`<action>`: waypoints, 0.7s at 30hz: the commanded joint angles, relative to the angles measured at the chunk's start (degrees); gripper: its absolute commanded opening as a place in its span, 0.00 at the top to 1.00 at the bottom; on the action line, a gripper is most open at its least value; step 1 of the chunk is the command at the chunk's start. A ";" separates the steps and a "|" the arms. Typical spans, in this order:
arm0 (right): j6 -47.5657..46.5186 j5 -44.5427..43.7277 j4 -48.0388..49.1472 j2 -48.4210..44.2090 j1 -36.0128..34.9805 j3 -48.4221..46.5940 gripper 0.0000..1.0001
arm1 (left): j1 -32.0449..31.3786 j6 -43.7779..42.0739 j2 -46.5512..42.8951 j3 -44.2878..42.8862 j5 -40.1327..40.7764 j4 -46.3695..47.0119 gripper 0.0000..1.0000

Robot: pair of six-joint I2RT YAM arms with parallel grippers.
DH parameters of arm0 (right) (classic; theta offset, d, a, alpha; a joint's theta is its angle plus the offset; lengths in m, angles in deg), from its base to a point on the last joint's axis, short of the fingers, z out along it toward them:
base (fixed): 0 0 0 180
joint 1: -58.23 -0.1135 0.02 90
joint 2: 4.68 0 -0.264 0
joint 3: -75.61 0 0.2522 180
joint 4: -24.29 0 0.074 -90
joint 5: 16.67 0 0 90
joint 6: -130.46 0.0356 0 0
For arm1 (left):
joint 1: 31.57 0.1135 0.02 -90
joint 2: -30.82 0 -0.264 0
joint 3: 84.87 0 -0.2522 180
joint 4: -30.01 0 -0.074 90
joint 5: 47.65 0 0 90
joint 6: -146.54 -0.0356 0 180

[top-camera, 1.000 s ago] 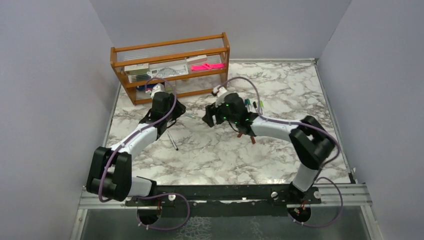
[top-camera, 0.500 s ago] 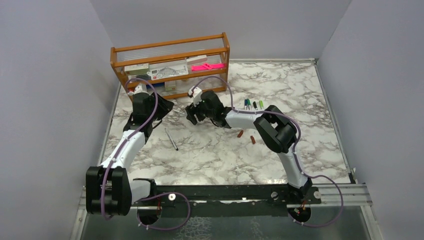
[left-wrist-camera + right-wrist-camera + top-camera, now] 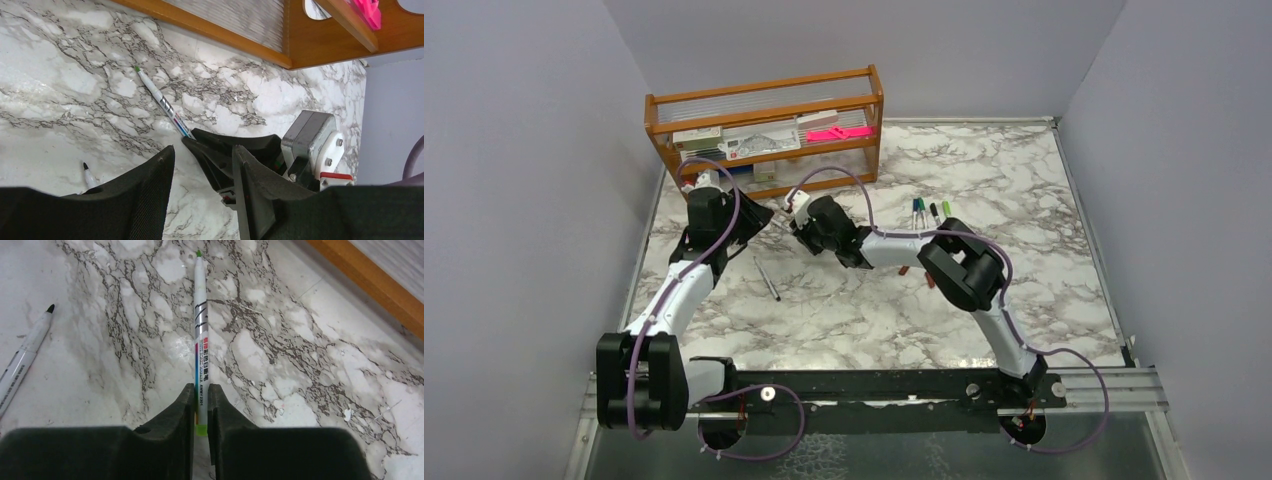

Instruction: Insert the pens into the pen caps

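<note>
Change: the right arm has swung left from mid-table to just before the wooden rack [image 3: 764, 130], and the left arm has drawn back leftward.
Right gripper [image 3: 200, 390]: jaws now pinched on the green-tipped pen [image 3: 200, 315], near its tail.
Pen: lying flat on the marble table [image 3: 325, 365], just in front of the rack.
Left gripper [image 3: 203, 150]: about half apart with nothing between the jaws, facing the pen.
Writing: small print runs along the barrel, too fine to read.

Clamped in the right tool [image 3: 200, 405]: back end of a green-tipped pen [image 3: 201, 330], flat on the marble desk [image 3: 310, 370], tip pointing away. Well left of that pen, a black-tipped pen [image 3: 25, 357]. Beyond it, right, a wooden shelf edge [image 3: 370, 280].
</note>
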 commanded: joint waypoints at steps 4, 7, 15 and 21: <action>3.51 -3.21 -2.35 -4.78 -0.44 5.23 0.99 | 0.53 -0.08 0.61 0.78 -10.75 8.35 0.52; 8.67 0.99 -1.54 -10.85 0.72 8.70 0.99 | 0.37 2.89 1.31 0.38 -18.86 16.25 0.48; 24.83 8.27 12.21 -33.85 4.33 26.15 0.99 | -5.95 11.54 0.19 -0.30 -27.19 38.27 0.54; 34.77 12.59 25.32 -47.79 8.59 38.09 0.99 | -14.39 13.22 -0.89 1.53 -21.98 54.58 0.54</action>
